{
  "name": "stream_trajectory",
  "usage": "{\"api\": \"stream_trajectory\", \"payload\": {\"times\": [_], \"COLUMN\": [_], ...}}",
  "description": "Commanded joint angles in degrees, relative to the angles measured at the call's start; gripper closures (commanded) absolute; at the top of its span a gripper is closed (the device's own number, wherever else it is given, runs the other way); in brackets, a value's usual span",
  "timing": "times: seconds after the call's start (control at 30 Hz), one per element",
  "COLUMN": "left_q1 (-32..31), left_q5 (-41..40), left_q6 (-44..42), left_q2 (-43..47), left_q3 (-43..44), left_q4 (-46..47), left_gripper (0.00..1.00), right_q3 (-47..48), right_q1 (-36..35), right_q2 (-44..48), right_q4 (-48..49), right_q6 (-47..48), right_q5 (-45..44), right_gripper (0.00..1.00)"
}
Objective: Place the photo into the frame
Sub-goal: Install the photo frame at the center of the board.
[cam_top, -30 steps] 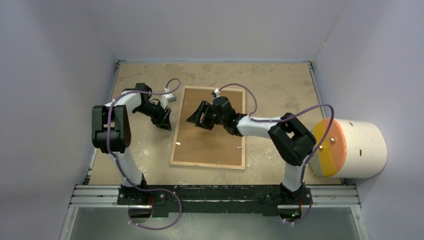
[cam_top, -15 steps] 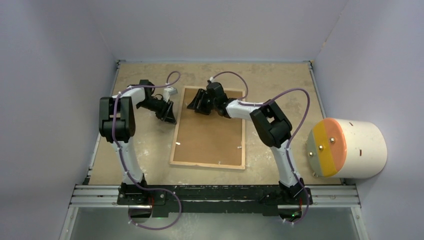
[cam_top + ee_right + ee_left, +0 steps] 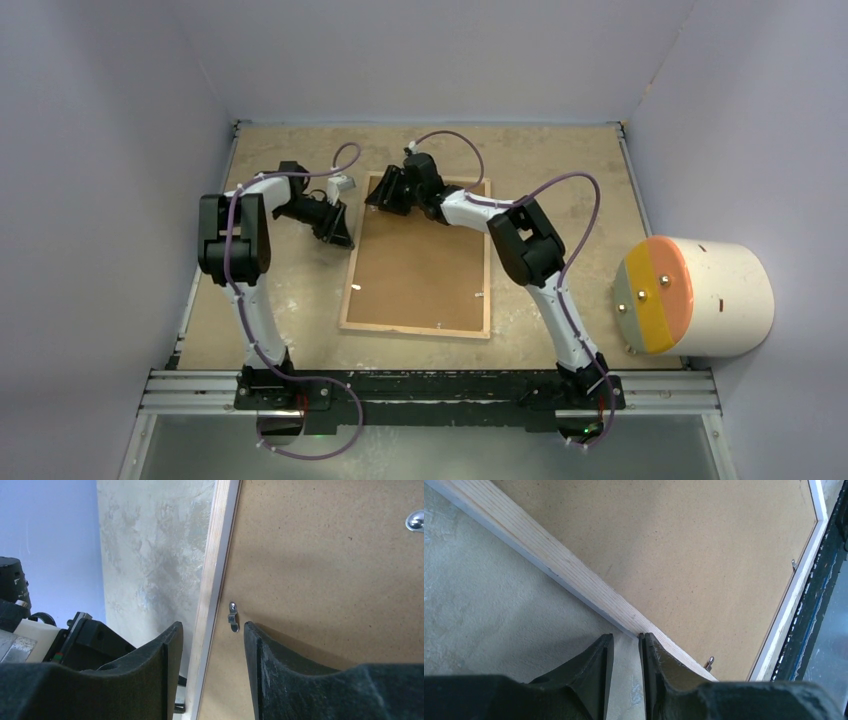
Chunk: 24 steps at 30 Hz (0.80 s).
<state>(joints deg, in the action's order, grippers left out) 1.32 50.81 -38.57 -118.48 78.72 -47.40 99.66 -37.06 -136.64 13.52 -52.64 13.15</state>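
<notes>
Lying on tan table, frame, grey walls

A lab test cell: plain grey walls enclose a bench-mounted robot table.

right gripper moved from mid-board up to frame far-left corner, left gripper shifted slightly
</notes>
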Motion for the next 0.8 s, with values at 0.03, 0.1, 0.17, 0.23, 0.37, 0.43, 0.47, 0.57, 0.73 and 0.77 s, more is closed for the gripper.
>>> {"api": "stream_trajectory", "payload": {"times": [0.03,0.1,0.17,0.23,0.37,0.43,0.47,0.57,0.73,0.77], "left_q1": [-0.9,-0.9,-0.9,-0.9,-0.9,-0.9,-0.9,-0.9,-0.9,-0.9], "left_q5": [-1.6,-1.6,-1.8,-2.0,-2.0,-2.0,-2.1,-2.4,-2.6,-2.6], "left_q6": [-2.2,-2.1,-2.1,-2.3,-2.2,-2.2,-2.2,-2.3,-2.4,-2.4], "left_q2": [-0.4,-0.6,-0.8,-0.8,-0.7,-0.6,-0.5,-0.4,-0.3,-0.4], "left_q3": [-2.9,-2.9,-2.8,-2.8,-2.7,-2.8,-2.8,-2.9,-2.9,-2.9], "left_q4": [2.4,2.6,2.6,2.7,2.7,2.8,2.8,2.8,2.9,2.9], "left_gripper": [0.72,0.72,0.72,0.72,0.72,0.72,0.73,0.73,0.73,0.73], "right_q3": [2.8,2.8,2.2,1.5,1.3,1.9,2.2,3.0,3.6,3.6], "right_q1": [0.2,0.1,0.1,0.0,-0.5,-0.7,-0.7,-0.9,-1.4,-1.5], "right_q2": [-2.3,-2.6,-2.6,-2.5,-2.5,-2.9,-3.1,-3.6,-3.7,-3.8], "right_q4": [-1.6,-1.1,-0.3,0.3,0.9,0.7,0.7,0.6,0.3,0.4], "right_q6": [1.1,0.9,0.5,0.0,-0.6,-0.8,-1.0,-1.5,-1.9,-2.1], "right_q5": [0.6,0.9,1.7,2.2,2.8,3.0,3.1,3.7,3.9,4.1], "right_gripper": [0.5,0.51,0.51,0.51,0.51,0.51,0.51,0.52,0.52,0.52]}}
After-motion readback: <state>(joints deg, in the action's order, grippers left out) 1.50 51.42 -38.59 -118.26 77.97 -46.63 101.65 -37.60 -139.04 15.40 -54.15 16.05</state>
